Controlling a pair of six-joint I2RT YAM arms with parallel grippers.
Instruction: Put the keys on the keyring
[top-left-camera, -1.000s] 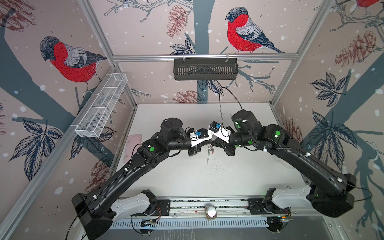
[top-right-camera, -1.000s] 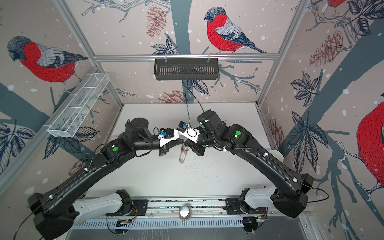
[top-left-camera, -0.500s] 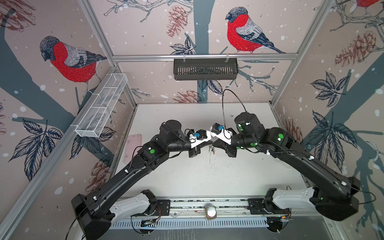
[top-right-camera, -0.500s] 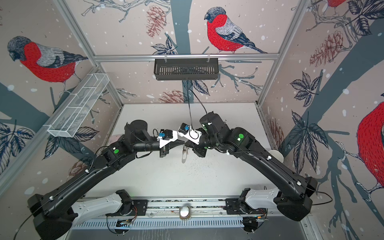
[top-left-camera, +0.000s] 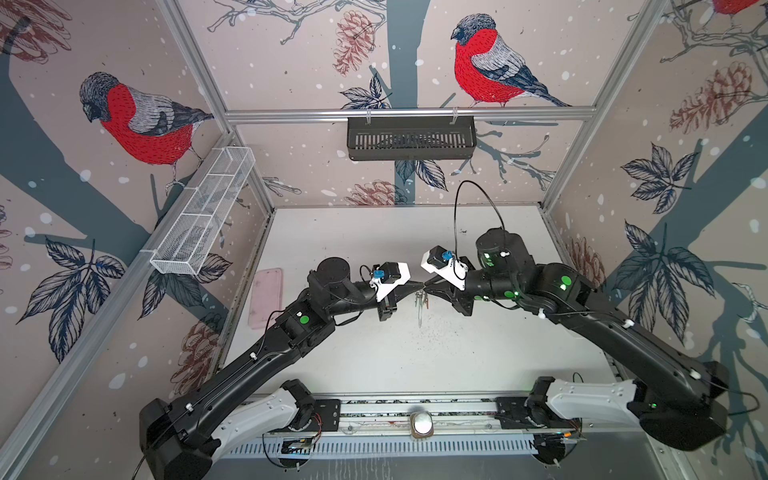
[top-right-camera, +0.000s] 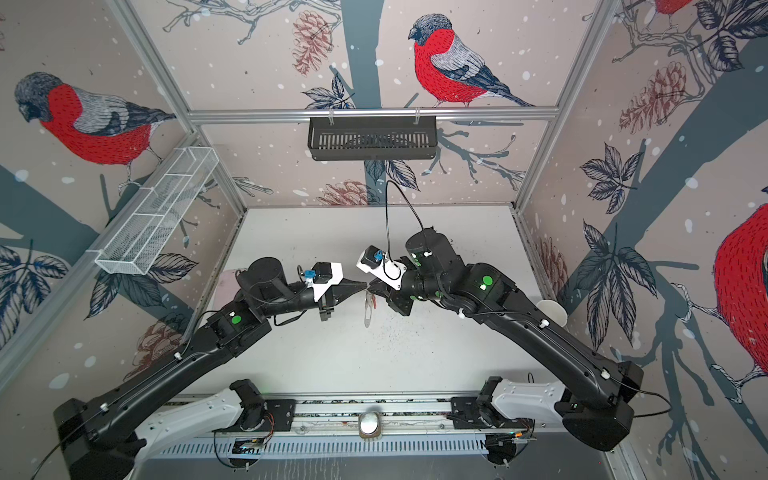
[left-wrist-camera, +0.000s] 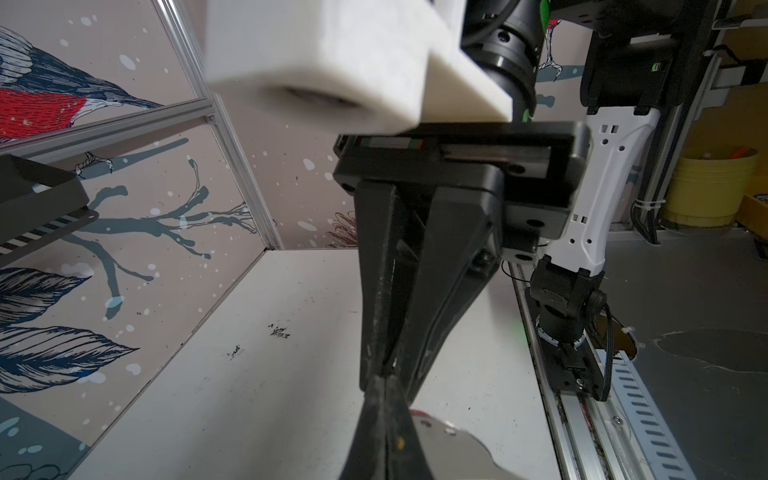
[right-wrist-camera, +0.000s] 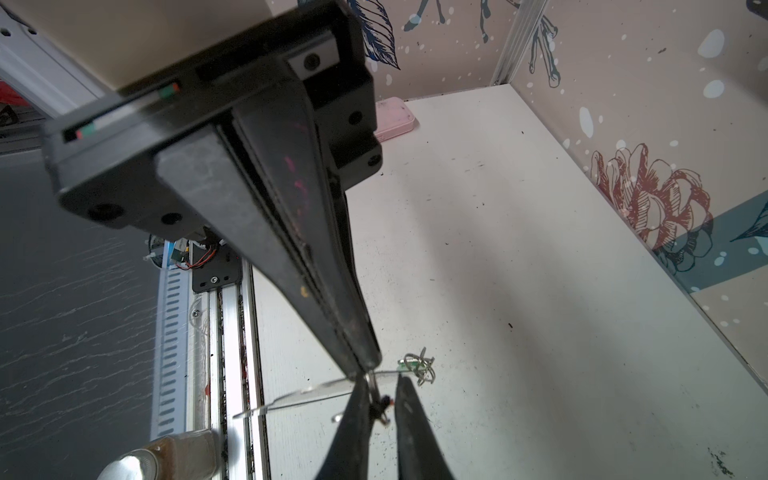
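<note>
Both grippers meet in mid-air over the middle of the table. My left gripper (top-left-camera: 419, 286) (left-wrist-camera: 385, 379) is shut on the top edge of the keyring (top-left-camera: 420, 309) (left-wrist-camera: 451, 453), a thin grey plate hanging edge-on below it. My right gripper (top-left-camera: 429, 288) (right-wrist-camera: 381, 380) faces it tip to tip. Its jaws stand a little apart, with a small metal ring and a speck of red tag (right-wrist-camera: 384, 401) between them. The green tag (right-wrist-camera: 404, 365) and a cluster of wire rings (right-wrist-camera: 419, 365) hang at the plate's far side. The keys' blades are hard to make out.
A pink case (top-left-camera: 266, 297) lies flat at the table's left edge. On the back wall hangs a black basket (top-left-camera: 411, 137), and a wire mesh tray (top-left-camera: 203, 216) is fixed to the left wall. A white cup (top-right-camera: 550, 311) sits by the right wall.
My right gripper's jaws have parted slightly from shut. The right arm's elbow has swung outward a little. The left gripper keeps its hold on the plate in the same place.
</note>
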